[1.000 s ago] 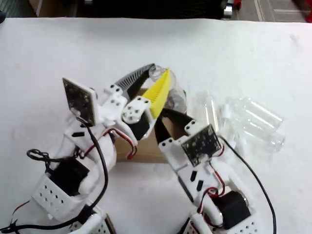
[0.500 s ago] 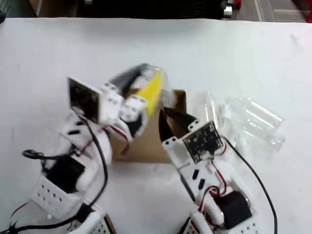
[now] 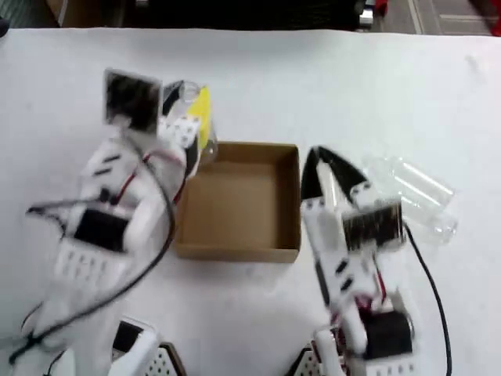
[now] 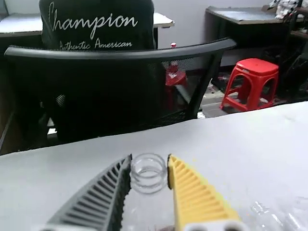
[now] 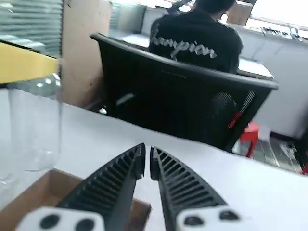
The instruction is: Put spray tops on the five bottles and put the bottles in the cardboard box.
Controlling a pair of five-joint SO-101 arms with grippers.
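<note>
1. Step in hand, my read: capping. The left pincer (image 4: 148, 161) is clamped on the threaded neck of a clear bottle (image 4: 148, 177). The bottle has no spray top, and nothing is in the cardboard box (image 3: 239, 252) yet.
2. Bottle location: held above the worktop (image 3: 352, 86), just outside the box's far-left corner, about 11 o'clock from box centre in the high view.
3. Orientation: long axis roughly vertical, open mouth up, base hanging down.
4. Right pincer (image 5: 146, 153): narrow, tips almost touching, holding nothing. It sits at the box's 3 o'clock, between the box wall and the loose bottles (image 3: 415, 196).
5. Loose bottles: lying on their sides, bunched together, long axes running roughly 10-to-4 o'clock. Can't tell the count or make out any spray tops.
6. Next, my guess: the right pincer opens, fetches a spray top and brings it down onto the mouth along that vertical axis while the left holds the neck steady. Risk: the grip on the neck leaves little thread exposed.
</note>
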